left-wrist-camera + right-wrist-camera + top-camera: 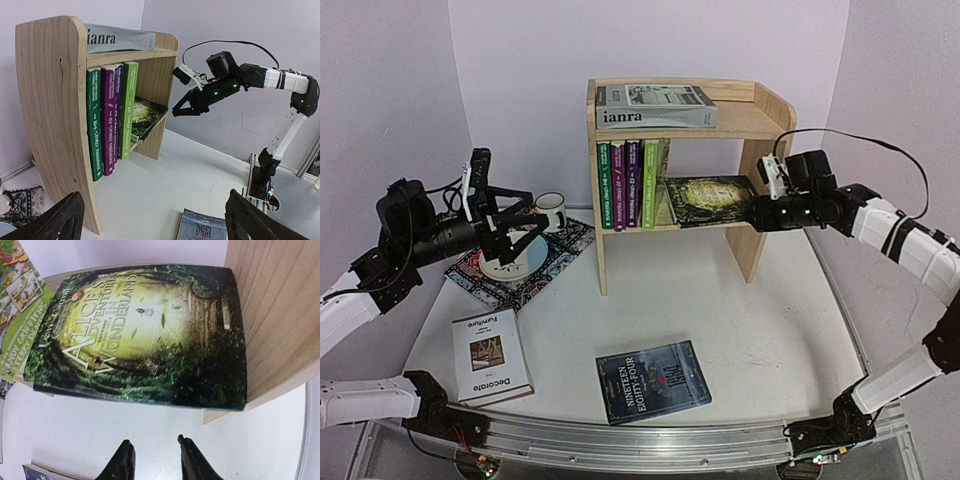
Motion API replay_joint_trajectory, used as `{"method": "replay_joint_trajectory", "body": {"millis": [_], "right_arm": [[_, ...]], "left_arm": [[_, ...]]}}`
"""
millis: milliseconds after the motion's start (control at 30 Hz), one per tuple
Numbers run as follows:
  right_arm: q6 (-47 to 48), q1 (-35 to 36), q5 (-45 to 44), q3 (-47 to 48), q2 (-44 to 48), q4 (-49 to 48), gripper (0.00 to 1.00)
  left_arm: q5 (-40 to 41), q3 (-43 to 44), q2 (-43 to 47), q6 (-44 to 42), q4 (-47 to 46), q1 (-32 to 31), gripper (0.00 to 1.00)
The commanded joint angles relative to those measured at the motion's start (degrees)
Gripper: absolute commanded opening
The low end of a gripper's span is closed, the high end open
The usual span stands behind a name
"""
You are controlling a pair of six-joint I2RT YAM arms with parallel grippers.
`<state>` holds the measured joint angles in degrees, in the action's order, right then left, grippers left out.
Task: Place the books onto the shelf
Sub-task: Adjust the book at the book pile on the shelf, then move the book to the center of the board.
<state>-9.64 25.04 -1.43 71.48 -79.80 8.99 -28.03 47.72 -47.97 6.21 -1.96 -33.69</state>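
Right tool (pixel 152 442): fingers are seen parted, a clear gap between them and nothing in it. It is held level with the lower tier of the shelf (pixel 750 120), just off the tier's open front, touching nothing.

Directly ahead of its tips, the Alice book (pixel 145 335) is laid flat on the lower tier, cover up. One side is set against the shelf's side panel. Its near edge is seen to project slightly past the tier's front.

Beyond the Alice book, at the far end of the same tier from the right tool, a row of thin paperbacks (pixel 628 185) is stood upright with spines out: green, purple and bright green. Above the right tool and to its far side, the grey ianra book (pixel 655 106) is laid flat on the top tier.

Left tool (pixel 154 195): fingers are spread wide and nothing is held. It is held above the patterned mat (pixel 575 245), over a pale round dish (pixel 510 265). A mug (pixel 551 211) is noted just past its tips.

On the worktop (pixel 770 330), the white Decorate book (pixel 492 355) lies flat, below and behind the left tool, toward the arm bases. The dark Nineteen Eighty-Four book (pixel 652 380) lies flat, well apart from both tools, lower than each and roughly between them.
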Motion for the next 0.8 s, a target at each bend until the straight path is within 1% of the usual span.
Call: {"method": "replay_joint_trajectory", "body": {"millis": [0,67,167,300,433,500,533,600,633,700,767], "right_arm": [[-0.45,0.69,7.45,-3.98,4.15,3.83,0.37],[0.19,3.84,6.35,-6.26,5.36,5.11,0.39],[1.82,11.02,3.07,-10.26,8.0,5.41,0.45],[3.23,19.88,5.32,-16.11,11.07,4.05,0.54],[2.75,27.93,4.9,-20.45,12.61,4.47,0.7],[1.85,31.42,4.61,-21.25,11.65,5.33,0.77],[1.61,32.96,4.19,-21.5,10.96,5.63,0.82],[2.21,37.34,2.24,-22.31,9.61,5.67,0.95],[2.88,39.34,0.35,-22.68,8.94,5.48,0.98],[5.34,42.9,-2.42,-23.25,7.35,5.27,0.98],[8.5,45.56,-2.87,-23.09,5.14,5.4,0.98]], "left_arm": [[0.18,-2.81,-1.14,4.16,0.73,-0.06,1.0],[-0.19,-4.39,-1.87,5.8,0.73,-0.15,1.0],[-0.7,-6.76,-3.4,8.77,0.65,-0.37,1.0],[0.27,-9.35,-5.37,10.76,0.65,-2.75,1.0],[3.1,-11.37,-5.11,12.6,0.43,-3.31,1.0],[5.14,-12.4,-5.05,13.71,0.11,-3.33,1.0],[6.09,-12.83,-5.14,14.48,-0.02,-3.32,1.0],[8.11,-13.88,-5.75,16.05,-0.68,-3.29,1.0],[8.46,-14.16,-6.15,16.64,-0.99,-3.31,1.0],[8.92,-14.31,-7.17,17.4,-1.26,-3.31,1.0],[9.9,-14.23,-7.76,18.14,-1.24,-3.3,1.0]]}}
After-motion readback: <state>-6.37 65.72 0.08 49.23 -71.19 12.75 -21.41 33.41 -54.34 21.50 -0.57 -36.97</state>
